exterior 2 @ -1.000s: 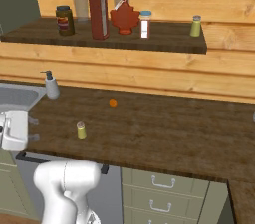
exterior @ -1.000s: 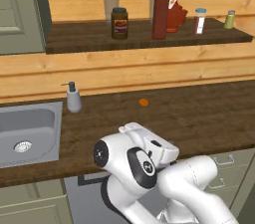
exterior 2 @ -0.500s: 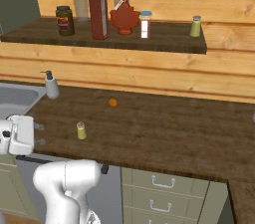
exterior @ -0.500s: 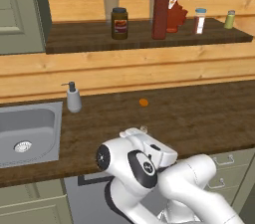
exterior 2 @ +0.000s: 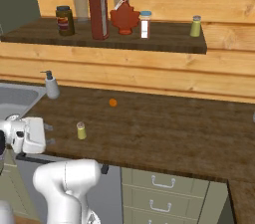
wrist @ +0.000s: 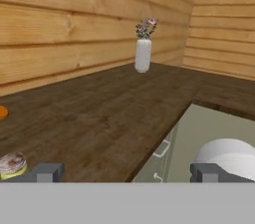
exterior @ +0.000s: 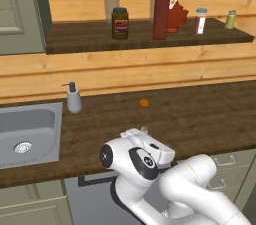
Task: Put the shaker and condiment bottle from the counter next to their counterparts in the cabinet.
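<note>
The counter [exterior 2: 164, 133] runs across the middle of both base views as a long dark wood-grain worktop, with the steel sink [exterior: 27, 134] set into it at the left edge of the left base view.

The cabinet [exterior 2: 169, 44], an open dark board backed by pine planks, crosses the upper part of both base views.

The condiment bottle [exterior 2: 98, 8] stands upright on that shelf in the upper centre-left of the right base view, long axis vertical, green cap up, pale label on its right face. Just beside it to the right is the maple-leaf bottle [exterior 2: 124, 16], also upright; in the left base view the tall bottle overlaps it, so contact cannot be judged.

The brown jar [exterior 2: 64, 20] stands at the shelf's left part, well apart from the tall bottle. The white shaker [exterior 2: 145, 24] stands right of the leaf bottle, and a small green shaker [exterior 2: 195, 26] stands near the shelf's right end.

A soap dispenser [exterior 2: 51, 85] stands on the counter by the sink. A small orange item [exterior 2: 113, 102] lies mid-counter.

The shaker [exterior 2: 81, 130] stands upright on the counter in the lower left of the right base view, cap up, long axis vertical, near the front edge. In the hand view it shows at the lower left corner, beside the left fingertip.

The gripper [wrist: 124, 172], at the bottom of the hand view, has its jaws spread wide apart with nothing between them.

A white vase [wrist: 143, 55] with flowers stands upper centre in the hand view.
</note>
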